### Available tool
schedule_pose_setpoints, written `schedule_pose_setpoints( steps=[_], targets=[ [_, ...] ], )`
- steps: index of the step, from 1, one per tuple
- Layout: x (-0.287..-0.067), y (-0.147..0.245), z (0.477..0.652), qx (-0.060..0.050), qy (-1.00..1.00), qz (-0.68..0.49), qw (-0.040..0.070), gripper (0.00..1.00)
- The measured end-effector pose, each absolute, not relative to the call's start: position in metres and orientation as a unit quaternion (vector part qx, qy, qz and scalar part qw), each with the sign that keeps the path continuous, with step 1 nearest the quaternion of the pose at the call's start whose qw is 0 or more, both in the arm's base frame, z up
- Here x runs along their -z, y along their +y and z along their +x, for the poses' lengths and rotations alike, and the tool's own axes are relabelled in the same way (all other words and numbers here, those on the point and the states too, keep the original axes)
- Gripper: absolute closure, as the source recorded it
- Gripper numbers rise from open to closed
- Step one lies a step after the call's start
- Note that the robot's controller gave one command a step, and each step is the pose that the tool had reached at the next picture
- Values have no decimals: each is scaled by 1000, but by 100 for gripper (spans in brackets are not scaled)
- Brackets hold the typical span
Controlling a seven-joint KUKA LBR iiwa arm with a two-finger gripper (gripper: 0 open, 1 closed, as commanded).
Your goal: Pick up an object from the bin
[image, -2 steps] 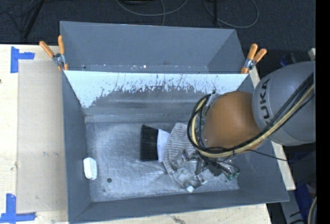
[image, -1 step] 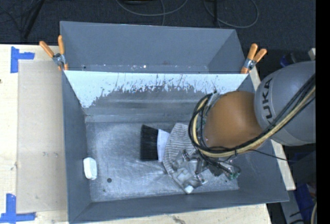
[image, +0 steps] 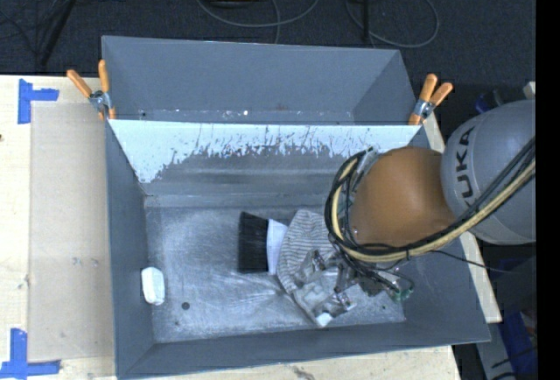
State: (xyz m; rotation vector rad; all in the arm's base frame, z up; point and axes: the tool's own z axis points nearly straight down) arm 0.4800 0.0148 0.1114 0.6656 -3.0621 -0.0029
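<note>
My gripper (image: 339, 284) hangs low at the front right of the bin floor, below the arm's orange cover. It sits at the near edge of a crumpled grey striped cloth (image: 304, 236). A pale, shiny crumpled thing (image: 315, 306) lies right under it at the front. Left of the cloth lies a black brush head (image: 254, 242) with a white piece (image: 276, 240) against it. Whether anything is held is hidden by the gripper's own body.
A small white oval thing (image: 153, 285) lies alone at the front left of the bin floor. The bin's sloped back wall rises behind the cloth. The arm and its cables cover the right side of the bin.
</note>
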Motion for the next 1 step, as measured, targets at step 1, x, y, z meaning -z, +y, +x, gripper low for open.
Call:
schedule_pose_setpoints(
  steps=[1],
  targets=[
    [-132, 15, 481, 0, -977, 212, 1, 100]
  ],
)
